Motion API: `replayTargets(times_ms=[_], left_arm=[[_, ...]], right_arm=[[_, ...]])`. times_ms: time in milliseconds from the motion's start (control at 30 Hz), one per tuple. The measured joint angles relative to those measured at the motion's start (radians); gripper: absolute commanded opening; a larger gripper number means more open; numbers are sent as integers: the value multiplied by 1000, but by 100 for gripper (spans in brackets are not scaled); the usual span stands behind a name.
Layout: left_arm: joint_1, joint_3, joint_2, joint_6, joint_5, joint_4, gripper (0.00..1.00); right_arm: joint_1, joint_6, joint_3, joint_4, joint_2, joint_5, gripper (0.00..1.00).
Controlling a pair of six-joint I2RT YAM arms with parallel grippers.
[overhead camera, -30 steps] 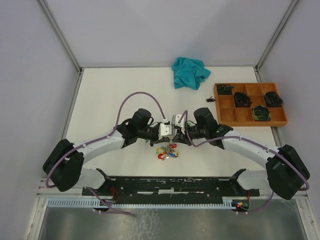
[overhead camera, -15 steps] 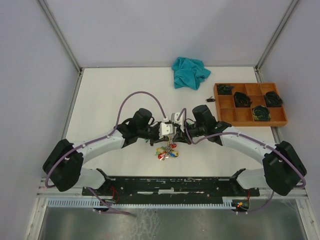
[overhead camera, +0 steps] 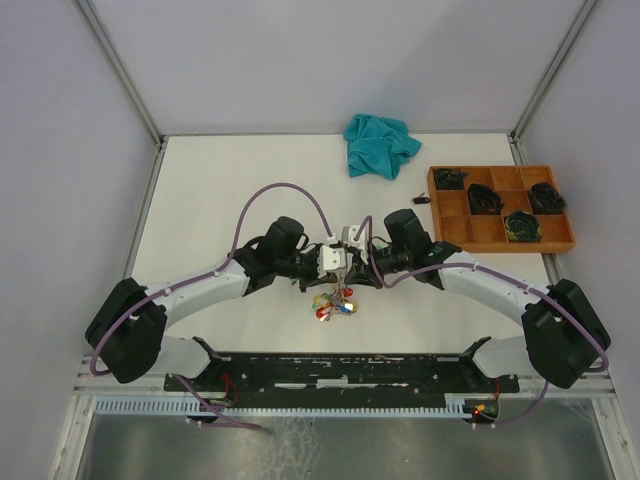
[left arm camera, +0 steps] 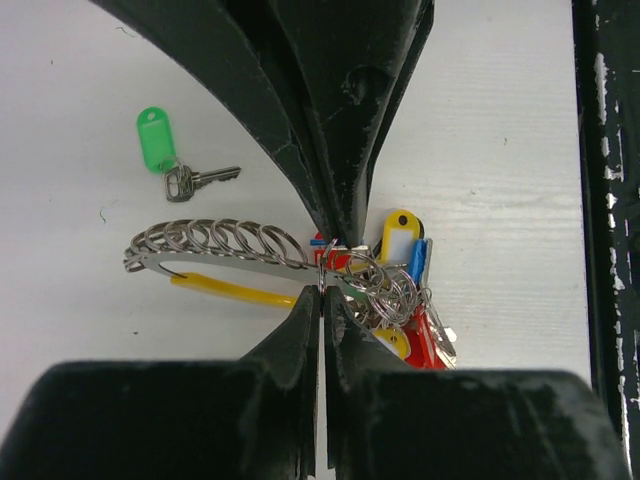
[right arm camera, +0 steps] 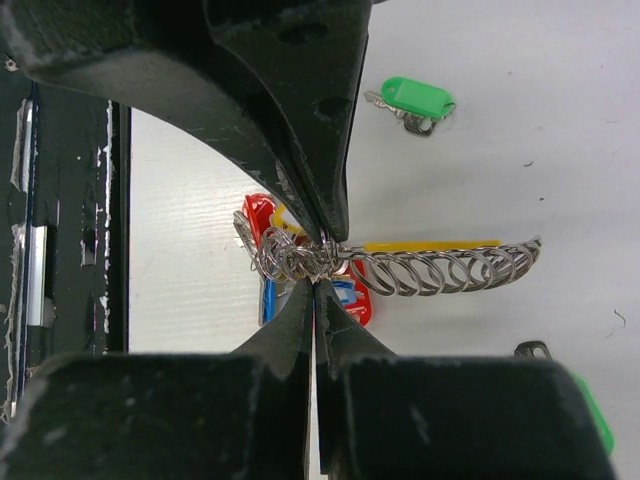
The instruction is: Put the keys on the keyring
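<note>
The white counter point(overhead camera: 200, 200) was hemmed by grey walls on its left, far and right sides. The black rail point(overhead camera: 340, 365) that carried the arm bases ran along its near edge, close to where the work sat. A wooden tray point(overhead camera: 505, 247) of square compartments lay by the right edge and a crumpled teal cloth point(overhead camera: 380, 145) near the far edge, the tray close beside the right arm, the cloth well apart from both arms. Bare counter spread out to the left and beyond the two wrists. The arms met tip to tip near the middle front. The left fingers point(left arm camera: 322, 300) and the right fingers point(right arm camera: 312, 300) were each pressed together, tapered matte-black wedges pinching the keyring point(left arm camera: 200, 262) from opposite sides at one spot. The keyring, thin bright silver wire seen edge-on, reached sideways from the pinch. A row of small split loops was strung along it, with a flat yellow tag just beside it. On the other side of the pinch bunched the keys point(left arm camera: 400, 300), silver metal with glossy yellow, blue and red plastic tags, tangled in more loops. Whether they touched the counter could not be told. A green-tagged key point(left arm camera: 158, 140) lay alone on the counter, apart from the ring and farther from the rail than the bunch.
</note>
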Motion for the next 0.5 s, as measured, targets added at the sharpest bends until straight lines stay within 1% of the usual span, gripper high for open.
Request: replayTargets(times_ms=[133,500], left_arm=[[0,0,0,-1,34,5,3],[-3,0,1,-1,50,1,3]], right_arm=[[-2,-8,0,7,0,-23,1],[-13,-3,-7,8,0,-48,1]])
